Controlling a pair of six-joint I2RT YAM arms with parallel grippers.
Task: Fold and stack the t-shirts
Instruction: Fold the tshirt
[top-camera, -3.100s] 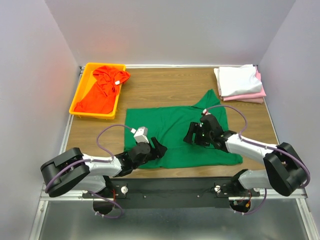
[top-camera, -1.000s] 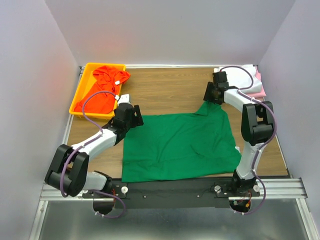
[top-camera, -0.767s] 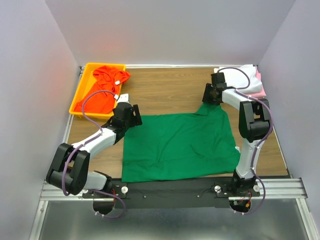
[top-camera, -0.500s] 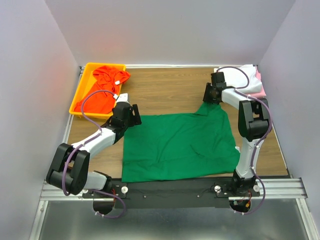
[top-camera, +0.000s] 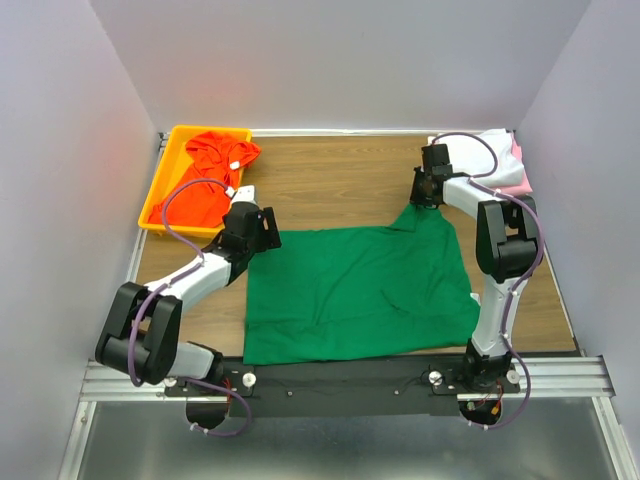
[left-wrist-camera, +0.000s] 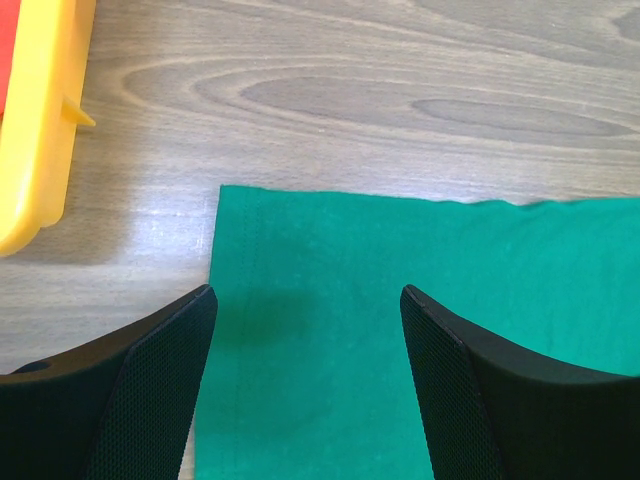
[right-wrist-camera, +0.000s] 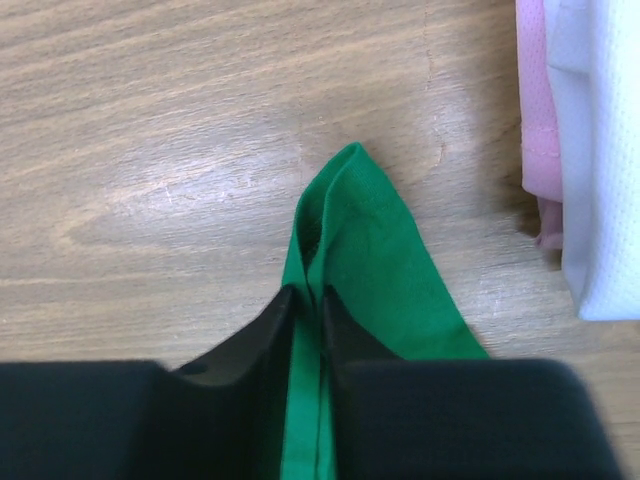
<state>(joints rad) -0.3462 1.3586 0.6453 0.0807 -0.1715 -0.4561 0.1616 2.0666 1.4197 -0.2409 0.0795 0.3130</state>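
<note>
The green shirt (top-camera: 360, 290) lies spread flat mid-frame on the tabletop (top-camera: 330, 185). Its upper-right sleeve is peaked into a ridge and pinched by the right hand (right-wrist-camera: 308, 297). The left hand (left-wrist-camera: 307, 295) gapes wide and empty over the shirt's upper-left corner. The white shirt (right-wrist-camera: 600, 150) lies at the far right corner of the tabletop.

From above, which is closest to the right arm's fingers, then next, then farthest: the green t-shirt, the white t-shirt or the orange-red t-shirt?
1. green t-shirt: its far corner is pinched in the fingers.
2. white t-shirt: just to the right, far right corner.
3. orange-red t-shirt: in the yellow tray, far left.
</note>
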